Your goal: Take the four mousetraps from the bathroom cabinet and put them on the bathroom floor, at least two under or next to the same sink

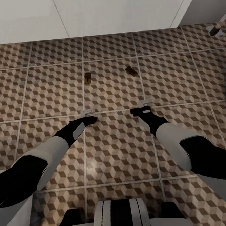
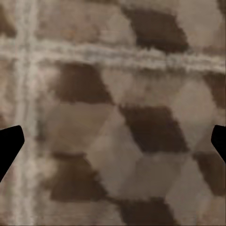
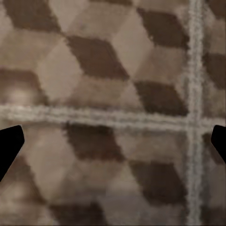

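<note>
Two traps on floor, both arms empty

Two small tan wooden mousetraps (image 1: 87, 77) (image 1: 131, 70) lie apart on the brown-beige cube-patterned tiled bathroom floor (image 1: 115, 140), near the white cabinet. Left gripper (image 1: 87, 113) and right gripper (image 1: 145, 103) hang over the tiles, jaws spread wide, holding nothing.

Bathroom: cube-pattern tiled floor (image 1: 115, 143), white panelled cabinet (image 1: 84, 13).

Text on cube-patterned brown, beige and grey tiled floor (image 1: 111, 92): none is showing.
Labels on two small tan wooden mousetraps (image 1: 87, 77): nothing readable.
</note>
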Robot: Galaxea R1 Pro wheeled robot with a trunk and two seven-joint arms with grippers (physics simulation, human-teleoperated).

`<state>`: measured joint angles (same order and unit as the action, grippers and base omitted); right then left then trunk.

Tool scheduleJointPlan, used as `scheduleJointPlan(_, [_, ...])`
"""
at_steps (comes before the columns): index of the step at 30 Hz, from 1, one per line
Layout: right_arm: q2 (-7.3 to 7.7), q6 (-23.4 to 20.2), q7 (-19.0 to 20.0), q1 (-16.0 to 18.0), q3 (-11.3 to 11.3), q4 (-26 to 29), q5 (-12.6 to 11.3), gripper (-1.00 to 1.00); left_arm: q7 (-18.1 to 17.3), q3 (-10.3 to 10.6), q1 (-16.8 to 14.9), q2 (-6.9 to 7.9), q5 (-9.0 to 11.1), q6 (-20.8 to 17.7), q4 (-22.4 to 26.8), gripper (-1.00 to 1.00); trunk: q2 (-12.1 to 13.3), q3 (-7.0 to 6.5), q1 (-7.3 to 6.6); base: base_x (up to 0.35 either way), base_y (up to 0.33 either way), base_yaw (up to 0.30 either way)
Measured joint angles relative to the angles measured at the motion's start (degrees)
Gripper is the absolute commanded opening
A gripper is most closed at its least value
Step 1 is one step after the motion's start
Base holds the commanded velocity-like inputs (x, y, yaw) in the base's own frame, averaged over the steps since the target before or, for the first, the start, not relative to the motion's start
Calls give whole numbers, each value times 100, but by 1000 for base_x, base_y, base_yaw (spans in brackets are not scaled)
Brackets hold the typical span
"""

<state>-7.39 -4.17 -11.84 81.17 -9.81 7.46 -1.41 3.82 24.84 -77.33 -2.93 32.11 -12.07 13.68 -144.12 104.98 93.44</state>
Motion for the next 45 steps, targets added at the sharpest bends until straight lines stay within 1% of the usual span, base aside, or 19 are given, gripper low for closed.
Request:
scheduleJointPlan(22, [0, 3, 0, -5, 0, 0, -1, 100, -2, 0, 0, 0, 0, 0, -1, 100, 0, 0, -1, -339, 0, 0])
scheduleJointPlan(37, [0, 5, 0, -13, 0, 0, 29, 100, -8, 0, 0, -3, 1, 0, 0, 100, 0, 0, -4, -37, 0, 0])
scheduleJointPlan(43, [0, 118, 0, -30, -3, 4, 31, 100, -8, 0, 0, -1, 2, 0, -2, 100, 0, 0, -4, 0, 0, 0])
scheduleJointPlan(45, [0, 141, 0, -41, -6, 5, 32, 100, -8, 0, 0, -1, 2, 0, -1, 100, 2, -44, -9, 0, 0, 0])
